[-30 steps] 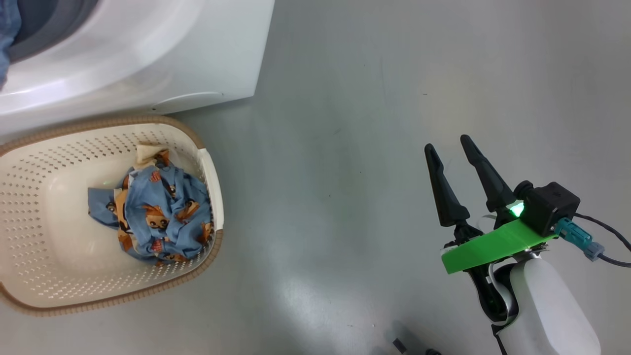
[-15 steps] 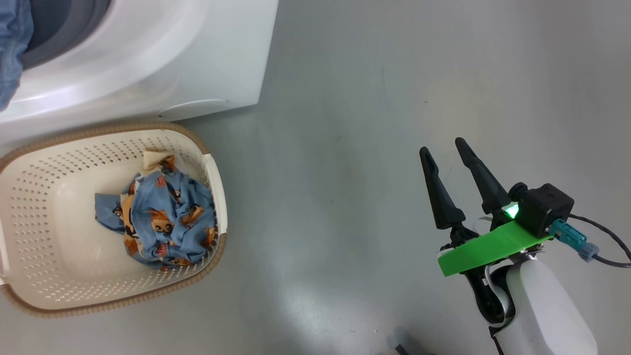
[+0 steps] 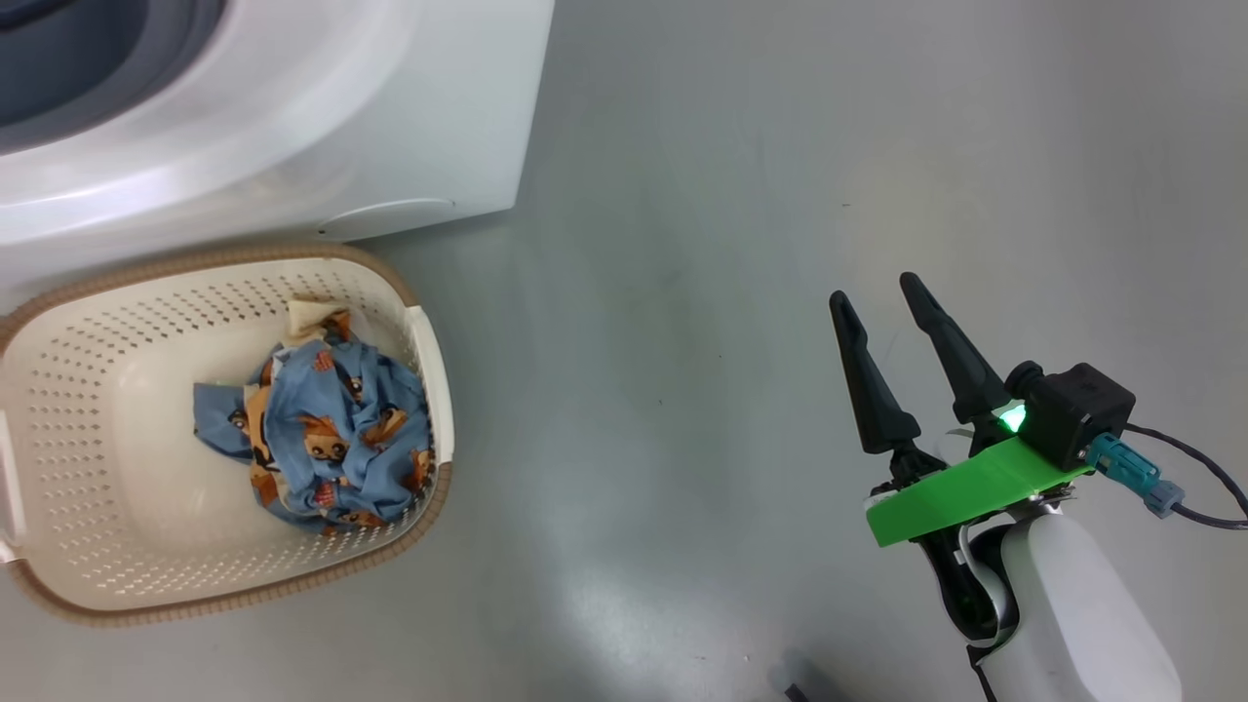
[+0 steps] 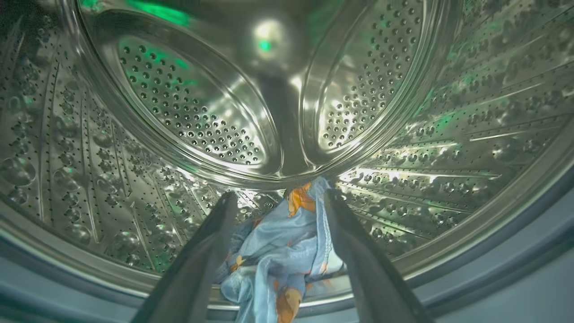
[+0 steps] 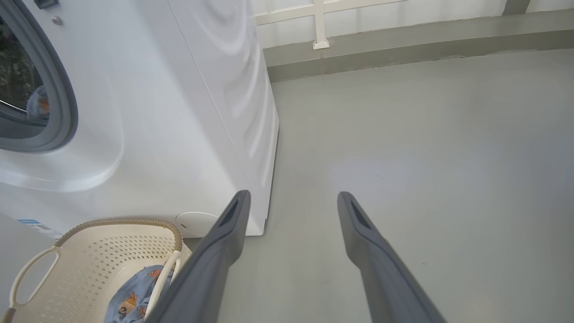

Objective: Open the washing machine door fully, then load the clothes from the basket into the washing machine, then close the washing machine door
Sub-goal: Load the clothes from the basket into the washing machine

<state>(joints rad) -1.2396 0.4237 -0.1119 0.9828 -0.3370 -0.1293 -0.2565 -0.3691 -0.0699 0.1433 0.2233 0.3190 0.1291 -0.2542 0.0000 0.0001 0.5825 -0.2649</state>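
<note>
Just dropped 1 blue garment (image 4: 278, 251) into steel drum (image 4: 134, 134), leaving left gripper (image 4: 280, 194) and right gripper (image 3: 877, 289) wide open, empty, with clothes (image 3: 331, 429) left in basket (image 3: 195, 258).

Bare floor (image 3: 731, 244) lies open right of the basket (image 3: 429, 341); the washing machine (image 3: 390, 117) walls its far side.

The right gripper (image 3: 876, 289) has two long, tapering black fingers above a bright green plate (image 3: 965, 492). A black camera block (image 3: 1077, 409) carries a glowing green light (image 3: 1014, 419), a teal connector (image 3: 1131, 466) and a dark cable (image 3: 1204, 458). The forearm (image 3: 1082, 604) is smooth and white.
</note>
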